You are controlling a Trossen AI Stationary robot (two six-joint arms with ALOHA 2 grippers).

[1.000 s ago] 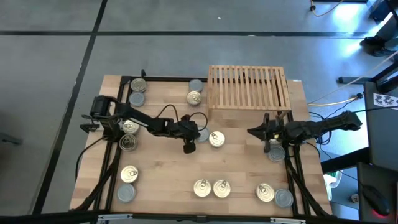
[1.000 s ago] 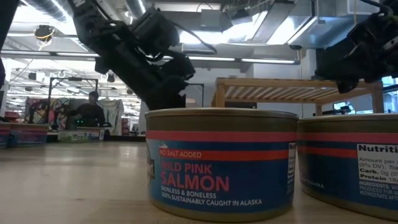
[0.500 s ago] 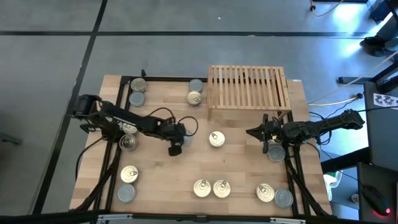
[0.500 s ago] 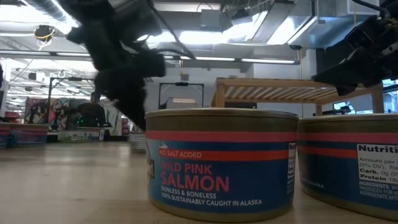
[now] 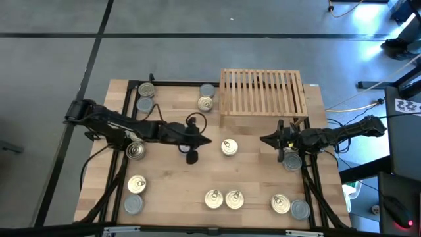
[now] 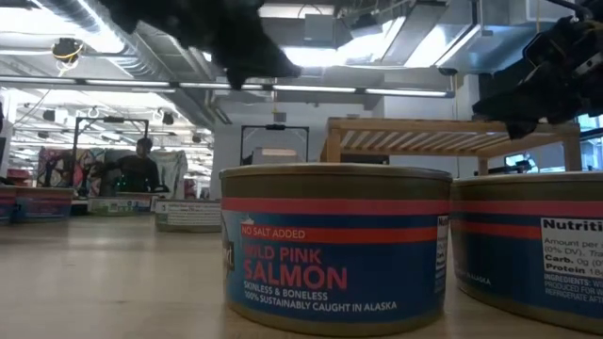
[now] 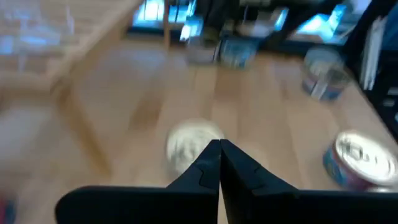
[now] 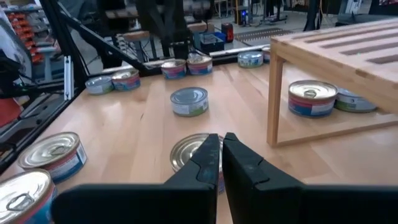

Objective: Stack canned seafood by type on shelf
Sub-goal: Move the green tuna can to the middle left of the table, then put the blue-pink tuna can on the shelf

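My left gripper (image 5: 208, 139) hangs shut over the middle of the table and holds nothing; its closed fingertips (image 7: 219, 152) point toward a gold-topped can (image 5: 229, 146). A grey-topped can (image 8: 189, 101) stands on the table below the left arm, also seen far off in the low view (image 6: 188, 215). My right gripper (image 5: 263, 139) waits shut at the right, above the table, in front of the shelf (image 5: 262, 92). Several more cans stand about the table, and two salmon cans (image 6: 334, 247) stand close to the low camera.
Cans stand in pairs at the far left (image 5: 145, 97), the near left (image 5: 135, 193), the near edge (image 5: 223, 198) and the near right (image 5: 290, 207). One can (image 5: 291, 161) stands under the right arm, and two (image 5: 206, 97) stand left of the shelf.
My left gripper has risen well above the table and drawn back a little toward the left edge. Its fingers have tipped up closer to level and stayed shut. In the low view it has lifted, and the grey-topped can now shows, having moved left from behind the near salmon can.
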